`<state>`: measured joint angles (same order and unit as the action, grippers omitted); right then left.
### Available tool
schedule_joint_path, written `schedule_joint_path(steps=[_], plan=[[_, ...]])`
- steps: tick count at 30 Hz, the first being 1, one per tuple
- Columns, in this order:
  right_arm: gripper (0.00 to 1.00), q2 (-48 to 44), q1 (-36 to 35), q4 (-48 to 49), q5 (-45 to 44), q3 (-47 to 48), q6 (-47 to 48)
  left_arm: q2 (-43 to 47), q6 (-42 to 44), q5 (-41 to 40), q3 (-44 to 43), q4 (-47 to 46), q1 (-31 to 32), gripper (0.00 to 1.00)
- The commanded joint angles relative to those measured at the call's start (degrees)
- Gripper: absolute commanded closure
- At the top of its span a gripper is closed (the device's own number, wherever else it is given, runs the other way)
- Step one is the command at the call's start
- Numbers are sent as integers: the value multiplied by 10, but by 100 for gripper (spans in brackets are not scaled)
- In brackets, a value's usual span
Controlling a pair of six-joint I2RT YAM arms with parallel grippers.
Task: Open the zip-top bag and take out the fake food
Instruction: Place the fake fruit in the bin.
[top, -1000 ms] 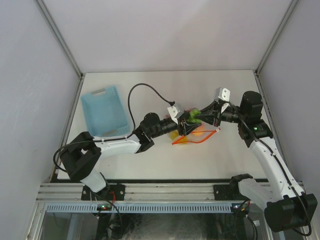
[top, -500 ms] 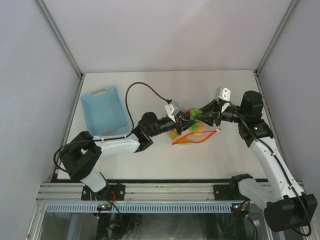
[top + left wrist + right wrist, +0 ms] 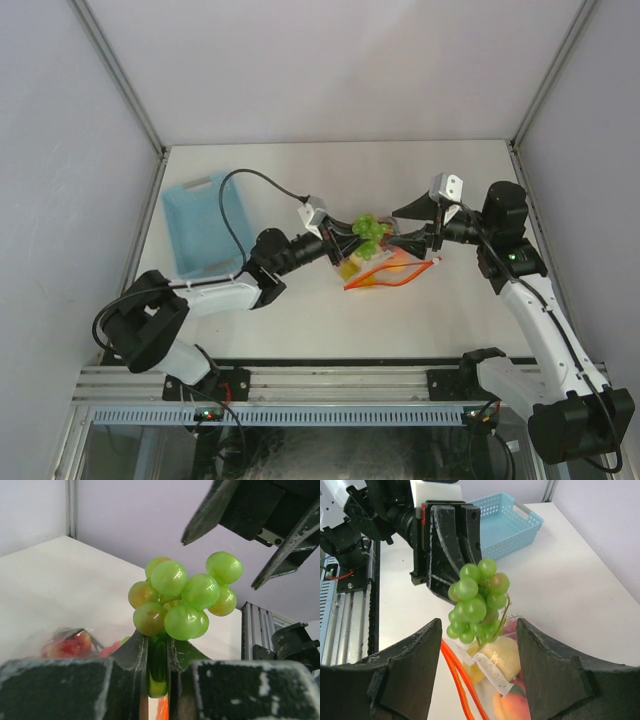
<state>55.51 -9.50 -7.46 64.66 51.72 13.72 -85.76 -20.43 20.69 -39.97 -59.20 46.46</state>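
Blue basket [image 3: 197, 215] left of grapes [image 3: 368, 228]

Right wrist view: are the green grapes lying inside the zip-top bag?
No, the green grapes are held up above the zip-top bag by the left fingers.

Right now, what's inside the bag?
A yellow piece and an orange piece show through the bag. The grapes, in the left tool, and the label hide anything beneath.
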Motion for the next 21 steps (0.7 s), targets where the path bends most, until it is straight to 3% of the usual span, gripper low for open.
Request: schedule_joint_path(steps=[1,5,14,21], plan=[[40,-13,7,25,1,18,-9,37,-71,5,24,-66,-40,100],[40,-16,10,32,-6,6,-4,45,-148,35,48,-108,-95,100],[39,-20,11,38,-12,-17,11,104,-271,118,92,-96,-240,99],[39,-20,11,30,-13,-23,25,165,-288,163,76,106,-371,99]])
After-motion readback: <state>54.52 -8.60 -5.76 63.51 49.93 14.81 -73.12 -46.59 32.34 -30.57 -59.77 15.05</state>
